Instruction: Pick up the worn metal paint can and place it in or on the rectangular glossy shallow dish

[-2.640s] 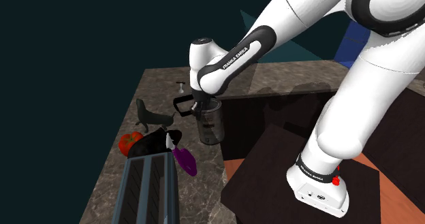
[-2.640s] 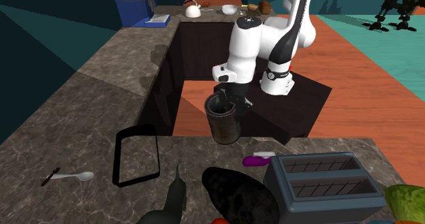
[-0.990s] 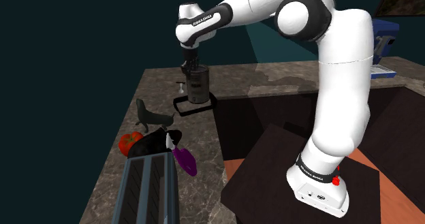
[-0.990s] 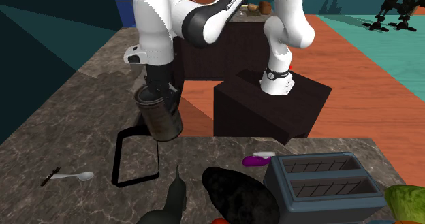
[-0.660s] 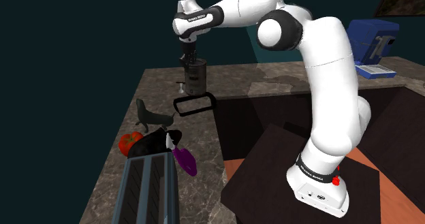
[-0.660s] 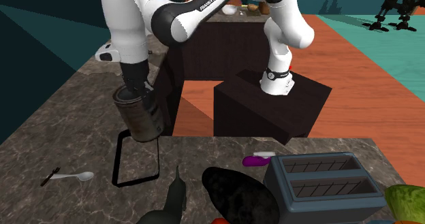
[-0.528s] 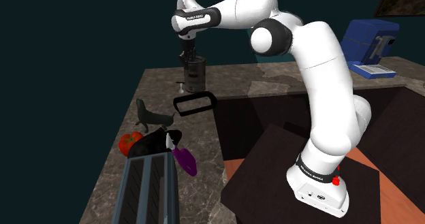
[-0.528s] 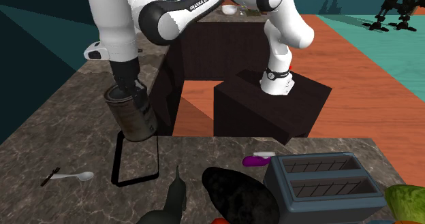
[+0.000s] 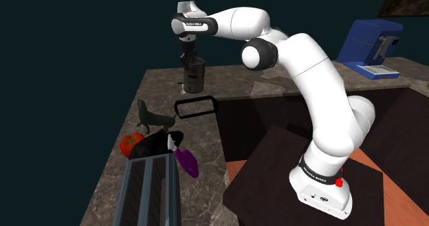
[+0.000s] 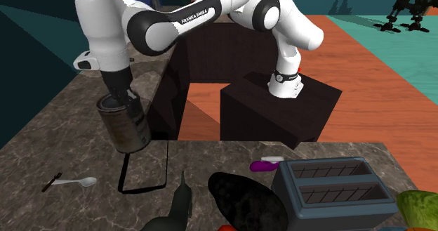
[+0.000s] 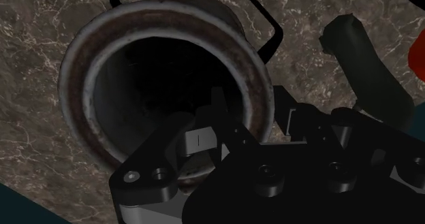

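The worn metal paint can (image 9: 194, 77) hangs upright in the air above the stone counter. My gripper (image 9: 192, 57) is shut on its rim from above. In the second exterior view the can (image 10: 127, 128) covers the far end of the shallow rectangular dish (image 10: 144, 173), a black-rimmed frame lying flat on the counter. From the shoulder view the dish (image 9: 196, 106) lies just on the near side of the can. In the wrist view I look into the can's dark open mouth (image 11: 163, 80); my gripper (image 11: 211, 131) clasps the rim, and a corner of the dish (image 11: 262, 22) shows past it.
A toaster (image 9: 148, 190), a black oval object (image 9: 155, 143), a red tomato (image 9: 129, 143), a purple item (image 9: 187, 161) and a dark animal figurine (image 9: 146, 114) crowd the counter's near end. A spoon (image 10: 77, 182) lies beside the dish. The counter drops off towards the dark stand (image 10: 281, 110).
The arm has swung the held can away from the stand, across the dish, towards the second exterior view's left. The grip has stayed shut throughout.
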Controlling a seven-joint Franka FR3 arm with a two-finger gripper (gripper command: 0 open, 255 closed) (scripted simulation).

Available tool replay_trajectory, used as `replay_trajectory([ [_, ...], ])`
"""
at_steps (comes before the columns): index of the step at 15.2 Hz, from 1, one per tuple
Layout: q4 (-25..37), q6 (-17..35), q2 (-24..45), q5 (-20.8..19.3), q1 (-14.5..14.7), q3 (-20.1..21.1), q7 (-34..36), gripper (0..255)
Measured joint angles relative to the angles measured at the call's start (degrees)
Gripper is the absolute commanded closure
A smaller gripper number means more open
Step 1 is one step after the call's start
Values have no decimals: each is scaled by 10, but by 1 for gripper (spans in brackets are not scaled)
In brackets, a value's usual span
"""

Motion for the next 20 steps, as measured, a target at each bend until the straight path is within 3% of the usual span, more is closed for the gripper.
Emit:
replay_trajectory([
  [8,-72,66,-6,0,-1,0,0,255],
  [20,-129,144,15,-1,-2,-1,1,255],
])
